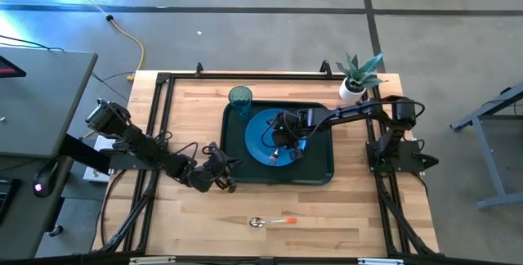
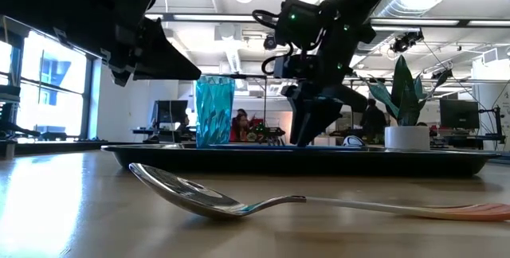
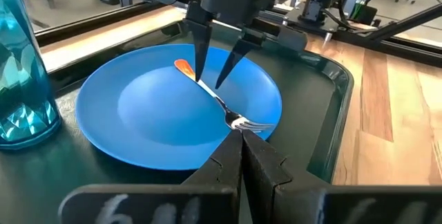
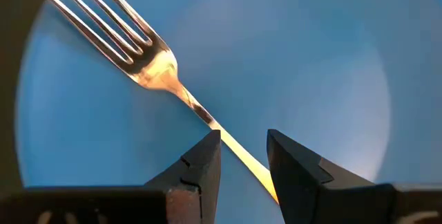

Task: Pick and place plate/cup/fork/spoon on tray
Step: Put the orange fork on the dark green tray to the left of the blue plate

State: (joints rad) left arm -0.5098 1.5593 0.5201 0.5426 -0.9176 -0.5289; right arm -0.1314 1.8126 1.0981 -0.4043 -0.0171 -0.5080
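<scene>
The blue plate lies in the dark tray. The orange-handled fork lies across the plate, tines toward the tray's near side. It also shows in the right wrist view. My right gripper points down over the plate, open, with one finger on each side of the fork's slim neck. The teal cup stands upright in the tray's far left corner. The spoon lies on the table near the front edge. My left gripper is shut and empty by the tray's near left corner.
A white pot with a green plant stands at the table's far right, behind the right arm. The tray's raised rim runs around the plate. Bare wood lies to the right of the tray and around the spoon.
</scene>
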